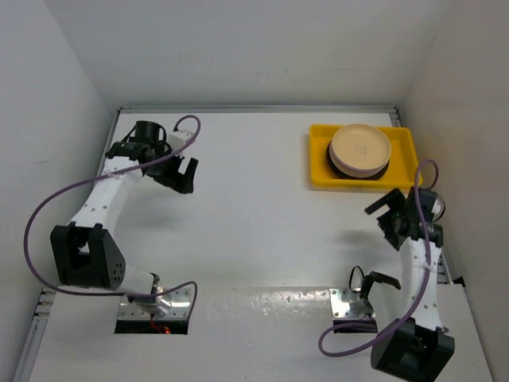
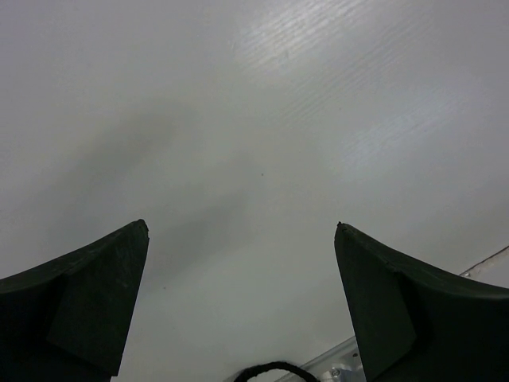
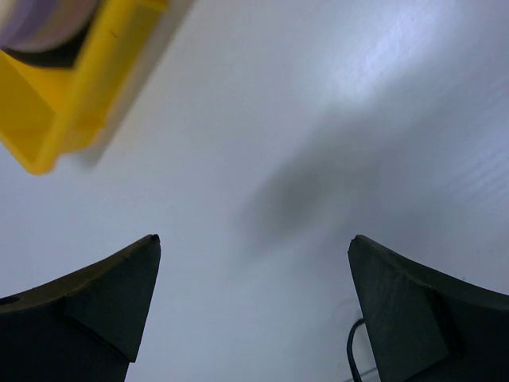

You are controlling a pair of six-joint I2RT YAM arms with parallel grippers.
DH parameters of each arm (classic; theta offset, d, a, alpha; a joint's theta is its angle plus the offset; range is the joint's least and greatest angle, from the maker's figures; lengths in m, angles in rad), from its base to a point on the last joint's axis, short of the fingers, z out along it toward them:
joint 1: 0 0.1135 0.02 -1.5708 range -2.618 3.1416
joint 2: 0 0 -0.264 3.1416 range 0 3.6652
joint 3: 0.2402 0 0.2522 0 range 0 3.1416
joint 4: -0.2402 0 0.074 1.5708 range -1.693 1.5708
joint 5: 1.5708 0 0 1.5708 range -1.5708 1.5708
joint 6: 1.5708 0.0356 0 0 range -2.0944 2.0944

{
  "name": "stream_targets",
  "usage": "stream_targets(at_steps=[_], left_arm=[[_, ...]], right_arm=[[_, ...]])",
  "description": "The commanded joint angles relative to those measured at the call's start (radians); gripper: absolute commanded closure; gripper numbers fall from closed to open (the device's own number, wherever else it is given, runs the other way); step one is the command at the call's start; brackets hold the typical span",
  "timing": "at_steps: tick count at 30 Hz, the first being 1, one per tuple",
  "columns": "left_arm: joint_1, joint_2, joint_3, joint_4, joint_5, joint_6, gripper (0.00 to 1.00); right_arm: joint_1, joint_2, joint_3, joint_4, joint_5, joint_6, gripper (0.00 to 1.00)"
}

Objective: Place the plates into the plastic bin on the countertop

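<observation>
The right gripper [image 1: 387,223] is hanging wide open, holding nothing, near the plastic bin [image 1: 320,159]. The left gripper [image 1: 181,177] is open and empty too, far across the countertop [image 1: 254,215]. The plates [image 1: 360,148] are sitting stacked inside the bin. No plate is showing outside it, so the job looks done. The right arm should be backing off slowly, not bumping the bin.

Left pincer [image 1: 184,173] parted wide, stretched forward at far left, right pincer [image 1: 384,220] parted wide, pointing forward-left
</observation>
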Motion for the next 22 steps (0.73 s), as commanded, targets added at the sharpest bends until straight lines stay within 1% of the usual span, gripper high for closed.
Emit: stream_targets(at_steps=[1,3,4,8,13,20,22], left_arm=[[0.024,-0.087,-0.072,0.024,-0.034,0.013,0.00],[0.024,-0.125,-0.121,0.024,-0.044,0.013,0.00],[0.024,-0.139,-0.137,0.024,-0.057,0.013,0.00],[0.033,-0.194,-0.201,0.024,-0.066,0.022,0.00],[0.033,-0.233,-0.226,0.024,-0.084,0.022,0.00],[0.033,-0.242,-0.226,0.024,-0.075,0.022,0.00],[0.033,-0.242,-0.226,0.033,-0.075,0.022,0.00]], right_arm=[[0.000,-0.098,-0.115,-0.090,-0.096,0.068,0.00],[0.000,-0.151,-0.165,-0.112,-0.138,0.044,0.00],[0.000,-0.198,-0.172,-0.120,-0.150,0.028,0.00],[-0.002,-0.275,-0.176,-0.155,-0.156,-0.008,0.00],[-0.002,-0.281,-0.154,-0.183,-0.156,-0.021,0.00],[0.000,-0.299,-0.129,-0.158,-0.265,-0.090,0.00],[-0.002,-0.312,-0.119,-0.156,-0.267,-0.104,0.00]])
